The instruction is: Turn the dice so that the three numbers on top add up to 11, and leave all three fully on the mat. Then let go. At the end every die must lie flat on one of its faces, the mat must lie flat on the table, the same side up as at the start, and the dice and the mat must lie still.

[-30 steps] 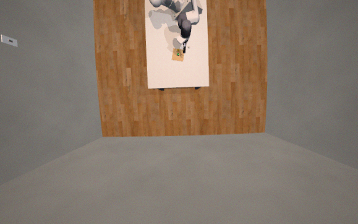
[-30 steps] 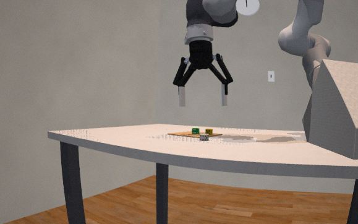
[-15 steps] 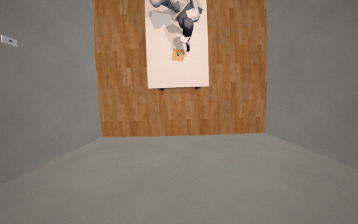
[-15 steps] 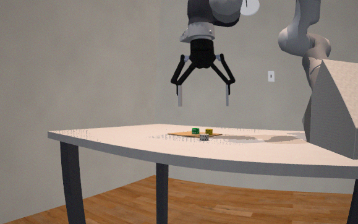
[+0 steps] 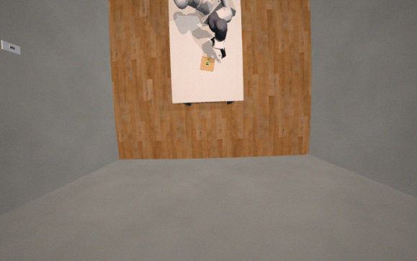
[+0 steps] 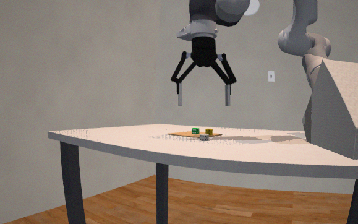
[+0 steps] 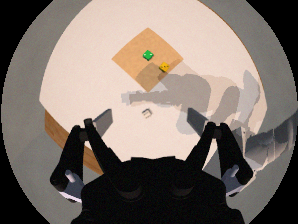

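Gripper: the gripper (image 6: 203, 99) hangs high above the table (image 6: 110, 140), with its fingers spread fully apart and nothing between them; it is released and touches no die

Mat: the thin brown mat (image 6: 182, 133) lies flat on the table, in the middle of the exterior view, below the gripper

Green die: the green die (image 6: 195, 130) sits on the mat, at the left of the yellow one, flat on a face as far as can be seen

Yellow die: the yellow die (image 6: 209, 132) sits also on the mat, just beside the green one and near the right edge of the mat

White die: the white die (image 6: 204, 137) lies on the bare table, off the mat, near its near edge; in the wrist view it (image 7: 148, 113) is seen apart from the mat (image 7: 133, 63), between the mat and the gripper

Top numbers: the pips are too small to read, so the sum cannot be told

Done: two dice are on the mat, and the mat seems flat

Left: the white die must be brought fully onto the mat; then the top faces must be checked and probably one or more dice turned to reach 11

Progress: judged as early, because no die is grasped and one is still outside the mat
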You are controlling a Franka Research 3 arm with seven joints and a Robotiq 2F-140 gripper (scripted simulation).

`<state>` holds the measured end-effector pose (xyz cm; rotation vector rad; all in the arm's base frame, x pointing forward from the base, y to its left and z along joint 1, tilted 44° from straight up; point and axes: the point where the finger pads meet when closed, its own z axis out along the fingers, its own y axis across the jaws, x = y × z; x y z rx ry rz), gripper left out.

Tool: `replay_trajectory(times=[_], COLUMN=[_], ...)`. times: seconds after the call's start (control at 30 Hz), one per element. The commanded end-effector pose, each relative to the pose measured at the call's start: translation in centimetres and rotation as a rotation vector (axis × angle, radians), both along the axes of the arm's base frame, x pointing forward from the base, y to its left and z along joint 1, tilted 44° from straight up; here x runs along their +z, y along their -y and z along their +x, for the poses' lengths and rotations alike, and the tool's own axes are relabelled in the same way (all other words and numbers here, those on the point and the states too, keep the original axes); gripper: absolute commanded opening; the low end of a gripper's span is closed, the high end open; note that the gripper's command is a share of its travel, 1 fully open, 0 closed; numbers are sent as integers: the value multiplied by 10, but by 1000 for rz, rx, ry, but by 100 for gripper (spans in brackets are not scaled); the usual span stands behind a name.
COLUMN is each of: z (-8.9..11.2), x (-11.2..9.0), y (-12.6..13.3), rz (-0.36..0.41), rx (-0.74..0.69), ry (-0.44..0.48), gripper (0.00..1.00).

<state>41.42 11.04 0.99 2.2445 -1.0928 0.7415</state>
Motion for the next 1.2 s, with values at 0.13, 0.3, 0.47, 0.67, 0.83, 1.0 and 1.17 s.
replay_trajectory(times=[0.13,0.3,0.47,0.67,0.83,1.0,1.17], z=[-1,-6,-10,-12,-12,-12,-12], x=[-4,-10,-15,-17,-17,-17,-17], y=[-5,-12,-17,-20,-20,-20,-20], rz=[-47,-80,-105,-117,-117,-117,-117], rx=[166,277,359,400,400,400,400], ry=[-135,-230,-299,-333,-333,-333,-333], gripper=[100,100,100,100,21,21,21])
